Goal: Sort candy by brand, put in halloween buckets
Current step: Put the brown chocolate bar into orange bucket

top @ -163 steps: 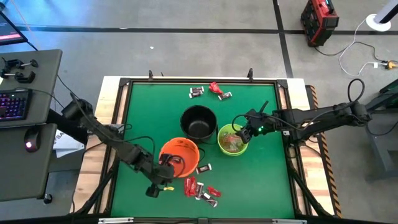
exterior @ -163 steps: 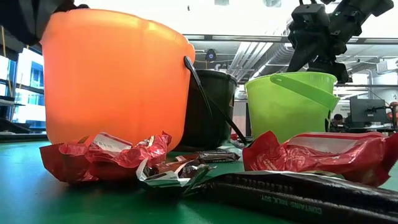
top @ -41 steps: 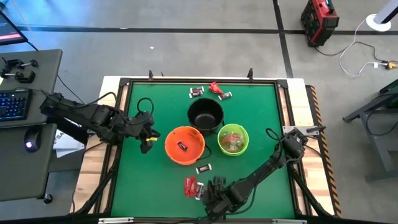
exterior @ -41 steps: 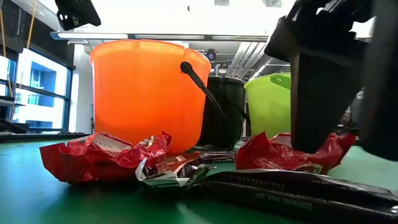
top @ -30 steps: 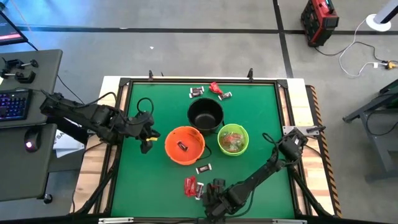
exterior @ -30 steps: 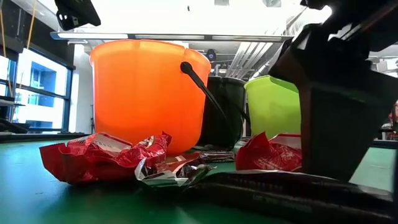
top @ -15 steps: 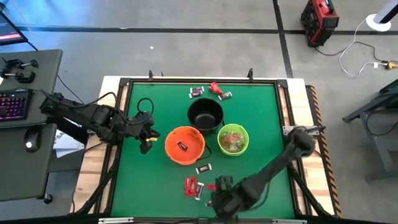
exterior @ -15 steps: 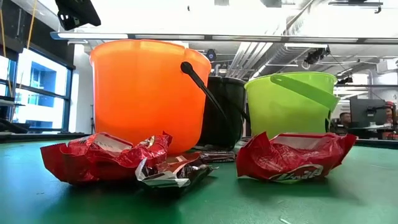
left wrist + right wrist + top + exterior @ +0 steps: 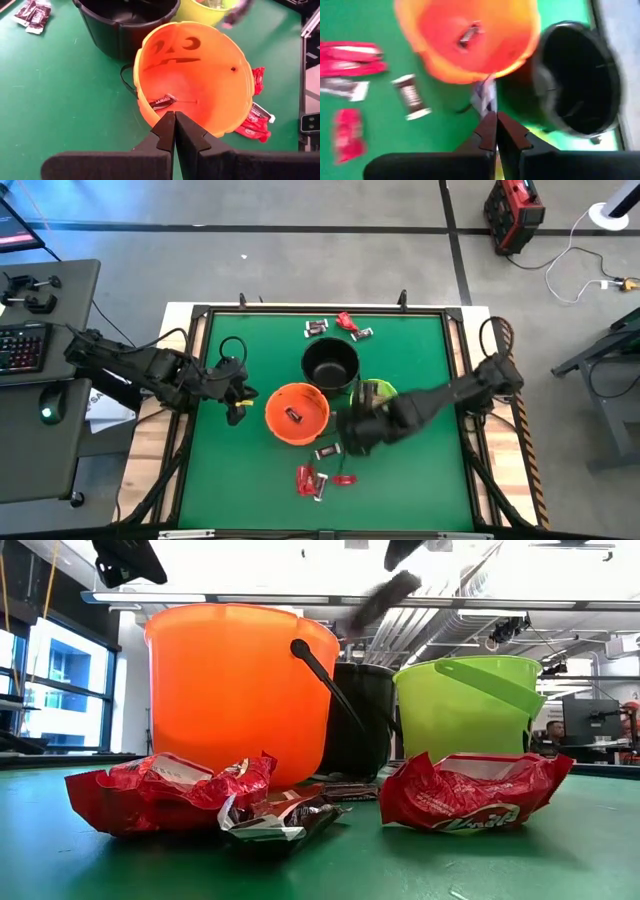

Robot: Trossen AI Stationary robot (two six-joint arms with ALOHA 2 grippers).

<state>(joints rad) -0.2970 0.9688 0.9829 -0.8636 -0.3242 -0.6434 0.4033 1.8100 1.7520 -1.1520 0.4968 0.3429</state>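
Note:
The orange bucket (image 9: pixel 296 413), black bucket (image 9: pixel 330 364) and lime green bucket (image 9: pixel 378 392) stand close together mid-table. One dark candy (image 9: pixel 161 102) lies inside the orange bucket. My right gripper (image 9: pixel 352 432) hovers between the orange and green buckets, shut on a candy with a pale silvery wrapper (image 9: pixel 484 98). Red and silver candies (image 9: pixel 312 480) lie near the front edge, another dark one (image 9: pixel 328 450) lies by the orange bucket, and more candies (image 9: pixel 340 327) lie at the far edge. My left gripper (image 9: pixel 238 406) waits shut, left of the orange bucket. My right gripper pinches one end of the candy's wrapper (image 9: pixel 485 106) between its two fingertips. The rest of the candy sticks out beyond the fingers, lifted clear of the table, above the gap between the orange and black buckets.
My right arm (image 9: pixel 440 392) crosses over the green bucket and hides part of it. A raised frame (image 9: pixel 190 380) borders the green mat. Bare mat lies to the right of the buckets and along the left side.
My right gripper has shut on a long dark candy at the near edge and lifted it clear. It has swung up and toward the far side, to between the orange and green buckets. The near red candy on the right has shifted a little; the other near candies have stayed put.

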